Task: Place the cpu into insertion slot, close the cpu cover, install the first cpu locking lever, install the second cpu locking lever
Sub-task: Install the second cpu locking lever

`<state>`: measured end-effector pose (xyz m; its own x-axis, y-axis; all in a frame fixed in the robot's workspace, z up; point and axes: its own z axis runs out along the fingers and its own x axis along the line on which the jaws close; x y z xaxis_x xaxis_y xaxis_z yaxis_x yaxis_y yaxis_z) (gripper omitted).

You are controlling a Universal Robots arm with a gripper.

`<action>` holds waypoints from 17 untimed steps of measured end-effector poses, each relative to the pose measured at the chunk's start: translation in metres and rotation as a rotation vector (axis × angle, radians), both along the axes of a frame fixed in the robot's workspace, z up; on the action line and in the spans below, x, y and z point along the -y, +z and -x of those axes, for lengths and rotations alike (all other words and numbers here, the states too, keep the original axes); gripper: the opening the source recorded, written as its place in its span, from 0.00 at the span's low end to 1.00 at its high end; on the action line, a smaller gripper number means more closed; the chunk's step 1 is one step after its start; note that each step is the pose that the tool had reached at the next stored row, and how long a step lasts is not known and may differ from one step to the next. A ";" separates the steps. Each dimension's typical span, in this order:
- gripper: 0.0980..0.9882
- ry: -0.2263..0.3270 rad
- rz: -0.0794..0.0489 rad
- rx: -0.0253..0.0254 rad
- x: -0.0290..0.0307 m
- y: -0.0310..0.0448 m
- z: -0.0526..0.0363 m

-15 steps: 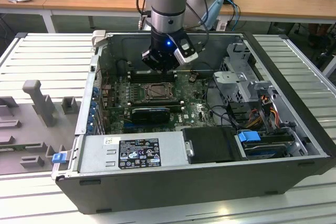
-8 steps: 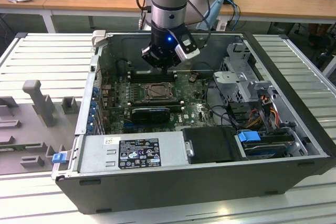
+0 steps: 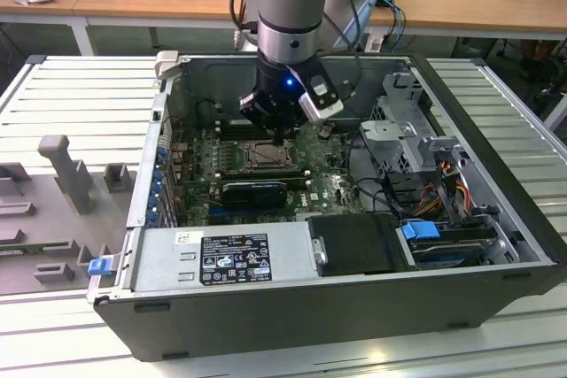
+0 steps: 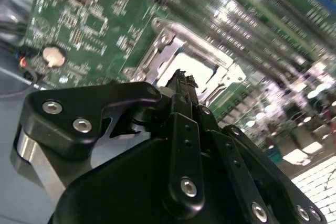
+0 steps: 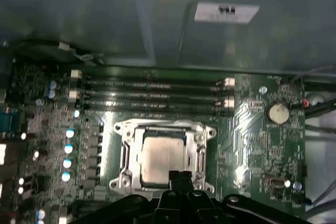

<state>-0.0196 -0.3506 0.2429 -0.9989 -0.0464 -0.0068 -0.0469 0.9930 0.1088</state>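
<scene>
The claw (image 5: 179, 178), fingers pressed together and holding nothing, hangs just above the near rim of the cpu cover (image 5: 199, 153), which lies around the cpu (image 5: 163, 158) seated in the insertion slot (image 5: 122, 157).

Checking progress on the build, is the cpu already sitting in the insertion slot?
Yes, in the first wrist view the pale silvery cpu lies flat within the metal-rimmed insertion slot, framed on all sides.

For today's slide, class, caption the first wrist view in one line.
The tool hovers at the edge of the cpu, which sits in the insertion slot under the closed cpu cover.
</scene>
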 end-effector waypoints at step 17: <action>0.01 0.001 -0.051 -0.0011 0.0365 -0.0051 0.0302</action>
<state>-0.0498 -0.3871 0.2377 -0.9989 -0.0466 -0.0080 -0.0473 0.9862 0.1589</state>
